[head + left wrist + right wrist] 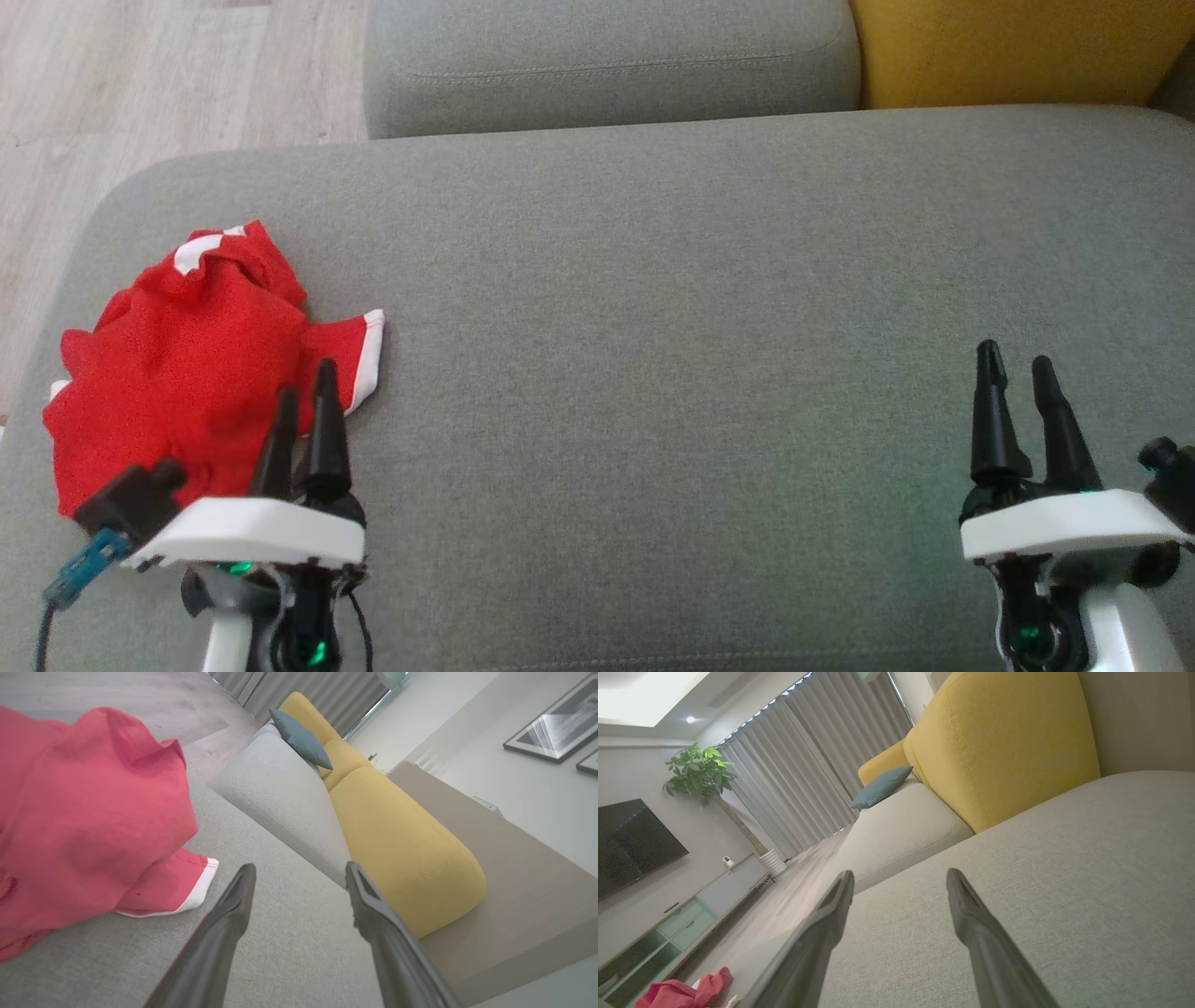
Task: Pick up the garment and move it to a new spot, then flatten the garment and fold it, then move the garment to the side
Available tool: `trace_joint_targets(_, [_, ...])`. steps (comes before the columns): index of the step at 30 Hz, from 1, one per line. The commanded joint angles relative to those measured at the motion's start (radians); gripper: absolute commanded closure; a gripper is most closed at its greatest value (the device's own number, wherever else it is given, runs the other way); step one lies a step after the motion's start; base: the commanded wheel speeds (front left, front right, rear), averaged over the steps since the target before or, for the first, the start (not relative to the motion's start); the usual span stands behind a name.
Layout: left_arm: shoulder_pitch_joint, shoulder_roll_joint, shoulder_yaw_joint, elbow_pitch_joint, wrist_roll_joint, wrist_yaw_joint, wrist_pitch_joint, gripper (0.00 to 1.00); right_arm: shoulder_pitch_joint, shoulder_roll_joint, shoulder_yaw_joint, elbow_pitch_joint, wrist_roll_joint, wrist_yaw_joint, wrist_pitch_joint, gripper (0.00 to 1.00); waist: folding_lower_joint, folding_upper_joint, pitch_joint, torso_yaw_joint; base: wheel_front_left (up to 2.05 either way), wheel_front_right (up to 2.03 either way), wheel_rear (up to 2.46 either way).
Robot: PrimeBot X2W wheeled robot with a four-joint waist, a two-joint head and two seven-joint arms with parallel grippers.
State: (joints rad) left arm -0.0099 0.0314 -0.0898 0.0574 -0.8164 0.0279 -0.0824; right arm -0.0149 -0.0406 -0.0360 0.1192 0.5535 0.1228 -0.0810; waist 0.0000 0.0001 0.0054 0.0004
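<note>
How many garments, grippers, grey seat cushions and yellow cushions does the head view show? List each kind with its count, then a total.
Red garment: 1
Left gripper and right gripper: 2
Near grey seat cushion and far grey seat cushion: 2
Yellow cushion: 1
Total: 6

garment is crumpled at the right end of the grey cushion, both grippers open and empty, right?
No: the garment lies crumpled at the left end of the cushion, as the head view shows. The left gripper and right gripper are open and empty.
</note>
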Motion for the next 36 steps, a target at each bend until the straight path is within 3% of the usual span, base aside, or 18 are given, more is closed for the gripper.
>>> trace_joint_targets(1, [-0.055, 0.013, 0.010, -0.046, 0.027, 0.007, -0.013, 0.00, -0.056, -0.007, 0.018, -0.046, -0.030, 0.004, -0.013, 0.00, 0.0000, -0.0001, 0.000, 0.000, 0.00, 0.00, 0.00])
trace_joint_targets(14, [-0.064, 0.034, -0.079, -0.074, 0.277, 0.064, -0.051, 0.00, -0.054, -0.007, 0.043, -0.060, -0.236, 0.005, -0.051, 0.00, 0.0000, -0.0001, 0.002, -0.012, 0.00, 0.00, 0.00])
trace_joint_targets(28, [-0.085, 0.102, -0.210, -0.067, 0.480, 0.157, -0.092, 0.00, -0.049, -0.008, 0.070, -0.078, -0.436, 0.006, -0.092, 0.00, 0.0000, -0.0001, 0.001, -0.022, 0.00, 0.00, 0.00])
trace_joint_targets(36, [-0.109, 0.143, -0.298, -0.068, 0.589, 0.237, -0.115, 0.00, -0.050, -0.008, 0.098, -0.101, -0.544, 0.007, -0.116, 0.00, 0.0000, -0.0001, 0.003, -0.015, 0.00, 0.00, 0.00])
